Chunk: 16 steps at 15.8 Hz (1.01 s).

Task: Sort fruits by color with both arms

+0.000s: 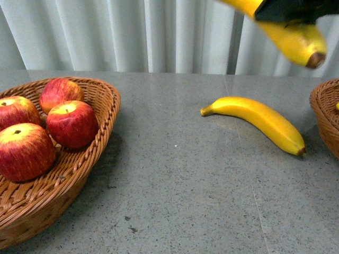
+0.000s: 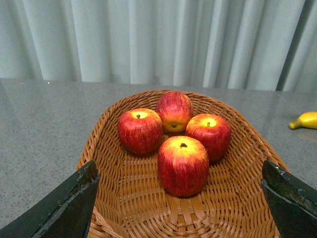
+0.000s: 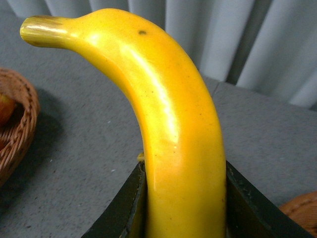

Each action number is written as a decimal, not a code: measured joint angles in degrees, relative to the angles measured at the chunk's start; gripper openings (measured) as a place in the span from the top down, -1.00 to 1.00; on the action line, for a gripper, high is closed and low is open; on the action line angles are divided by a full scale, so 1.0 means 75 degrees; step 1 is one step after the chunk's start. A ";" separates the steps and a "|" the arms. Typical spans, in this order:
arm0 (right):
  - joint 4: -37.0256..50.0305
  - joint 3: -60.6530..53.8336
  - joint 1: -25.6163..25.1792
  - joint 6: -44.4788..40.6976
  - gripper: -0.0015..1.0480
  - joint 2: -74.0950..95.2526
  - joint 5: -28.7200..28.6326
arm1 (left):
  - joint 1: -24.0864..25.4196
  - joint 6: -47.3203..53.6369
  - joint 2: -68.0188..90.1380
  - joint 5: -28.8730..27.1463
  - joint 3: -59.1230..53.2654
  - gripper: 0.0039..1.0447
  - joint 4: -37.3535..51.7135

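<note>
Upper right of the front view, the right pincer (image 3: 185, 198) pinches a banana (image 1: 294, 39) in the air. A second banana (image 1: 259, 119) lies on the desk (image 1: 185, 201), centre right. The left pincer (image 2: 179, 173) hangs spread before four apples (image 1: 71, 123) in the basket (image 1: 103, 98) at left.

Count:
- 4 apples (image 2: 183, 166), same four in front and left wrist views.
- 2 bananas: loose banana (image 1: 257, 120), held banana (image 3: 173, 124).
- 2 wicker baskets: left basket (image 1: 53, 203), right basket (image 1: 323, 114).
- 2 hands: left hand (image 2: 179, 166), right hand (image 3: 184, 196).
- 1 yellow sliver (image 1: 337, 106) at frame edge, can't identify, not counted.
</note>
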 joint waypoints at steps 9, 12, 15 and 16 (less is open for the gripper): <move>0.1399 -0.2824 -0.3567 -0.1515 0.33 -0.1594 -0.1711 | 0.0000 0.0000 0.0000 0.0000 0.0000 -0.88 0.0000; 0.1367 -0.3290 -0.4427 -0.2136 0.33 -0.1789 -0.2299 | 0.0000 0.0000 0.0000 0.0000 0.0000 -0.88 0.0000; 0.1411 -0.3398 -0.4724 -0.2760 0.33 -0.1725 -0.2567 | 0.0000 0.0000 0.0000 -0.0003 0.0000 -0.88 0.0000; 0.1399 -0.3398 -0.4724 -0.2766 0.33 -0.1719 -0.2567 | 0.0000 0.0000 0.0000 0.0000 0.0000 -0.88 0.0000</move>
